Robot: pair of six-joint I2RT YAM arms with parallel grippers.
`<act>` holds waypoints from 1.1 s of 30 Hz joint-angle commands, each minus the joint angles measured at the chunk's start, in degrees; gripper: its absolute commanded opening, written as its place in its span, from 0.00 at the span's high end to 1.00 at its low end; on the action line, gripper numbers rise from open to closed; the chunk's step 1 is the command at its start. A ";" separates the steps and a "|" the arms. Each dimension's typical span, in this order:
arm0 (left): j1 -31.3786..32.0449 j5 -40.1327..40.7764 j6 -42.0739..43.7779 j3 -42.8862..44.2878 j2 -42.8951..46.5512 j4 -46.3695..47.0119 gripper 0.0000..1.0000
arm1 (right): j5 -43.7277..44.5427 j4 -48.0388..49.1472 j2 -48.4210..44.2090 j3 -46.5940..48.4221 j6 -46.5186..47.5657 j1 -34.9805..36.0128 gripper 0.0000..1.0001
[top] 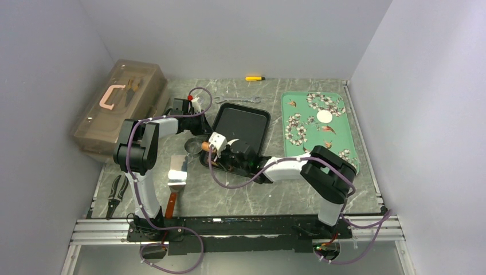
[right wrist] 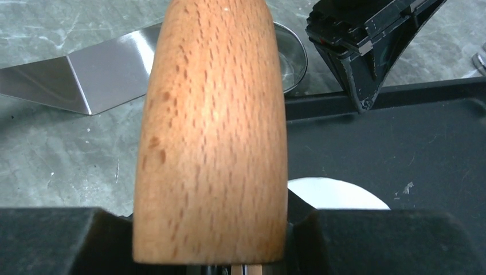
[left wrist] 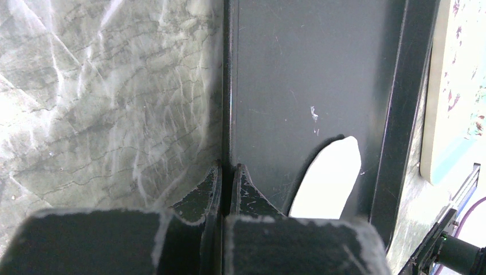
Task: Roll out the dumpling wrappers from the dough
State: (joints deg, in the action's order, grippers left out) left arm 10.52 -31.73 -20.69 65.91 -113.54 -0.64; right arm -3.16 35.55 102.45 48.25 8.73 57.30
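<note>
Pinched shut on the left rim of the black tray [left wrist: 298, 69]: left gripper [left wrist: 226, 172], jaws together with the rim edge between them. Probably placed there as an anchor, to keep the tray from skating across the table [top: 252, 195] under rolling pressure.

Clamped around the wooden roller [right wrist: 212, 132]: right gripper [right wrist: 218, 235], fingers closed on the handle between its two barrels, one barrel pointing away from the wrist toward the tray's left edge. Gripped by the middle handle, presumably to leave the barrels free for pressing and rolling.

Just under and beside the roller, on the tray floor: the dough [right wrist: 338, 195], white, matte and already flat, its near edge hidden behind the right finger. Contact between roller and dough not readable from any view. Judged step: mid-rolling, or lining up for a pass.

Off the tray's left rim, on the table: spatula [right wrist: 86, 74] and shiny ring cutter [right wrist: 293, 54], close by, likely parked within reach for cutting and lifting once the sheet is thin enough.

Further right: green tray [top: 283, 123] with one round white wrapper [top: 324, 117] on it, well apart from the dough. Looks like the drop-off spot for finished pieces.

At the margins, not in play: toolbox [top: 123, 97], pliers [top: 117, 195], wrench [top: 238, 101].
</note>
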 commanded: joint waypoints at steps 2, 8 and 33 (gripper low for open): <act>-0.24 3.52 0.56 -0.80 -3.09 -3.18 1.00 | -5.68 -5.18 -5.28 6.48 -3.02 -3.92 1.00; -0.24 3.45 0.49 -0.62 -3.23 -3.31 1.00 | -5.70 -2.33 -3.14 9.39 -12.94 -11.04 1.00; -0.33 3.68 0.60 -0.70 -3.10 -3.40 1.00 | 20.75 -15.73 2.20 -5.50 -27.69 -18.97 1.00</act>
State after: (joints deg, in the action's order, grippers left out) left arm 10.48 -31.77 -20.69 65.91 -113.54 -0.64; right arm 5.19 34.06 102.37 47.09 -25.19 39.64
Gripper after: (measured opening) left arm 0.037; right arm 0.305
